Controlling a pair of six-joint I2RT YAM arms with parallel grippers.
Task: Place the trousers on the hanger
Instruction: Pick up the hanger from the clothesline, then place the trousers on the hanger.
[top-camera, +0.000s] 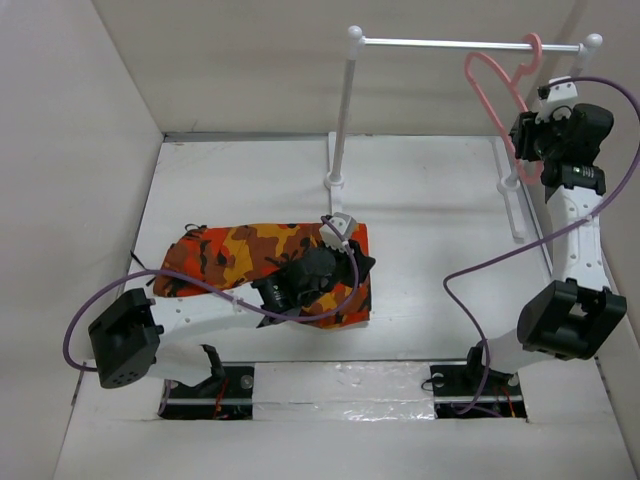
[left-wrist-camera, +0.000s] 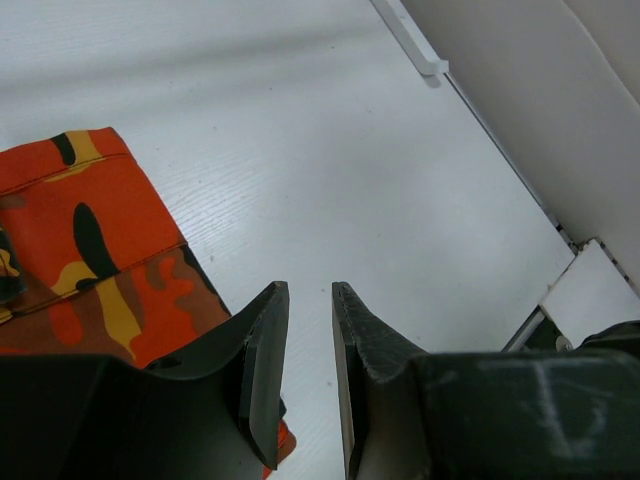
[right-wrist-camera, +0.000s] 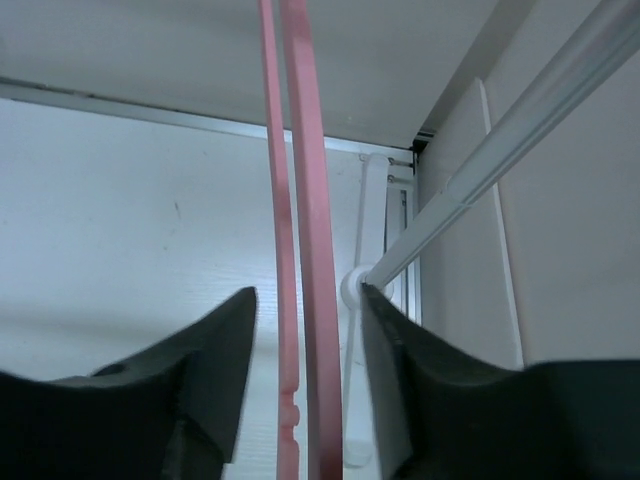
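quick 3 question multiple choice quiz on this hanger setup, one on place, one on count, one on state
1. Where on the rail does the pink hanger hang?
A at its left end
B near its right end
C it is off the rail

2. How many hangers are in view?
A one
B two
C three

3. The right tool is
A shut tight on nothing
B open with the hanger between its fingers
C out of view

Answers: 1 B, the top view shows the hook over the rail's right end. 2 A, no second hanger shows. 3 B, the wrist view shows the fingers apart on either side of the pink bars.
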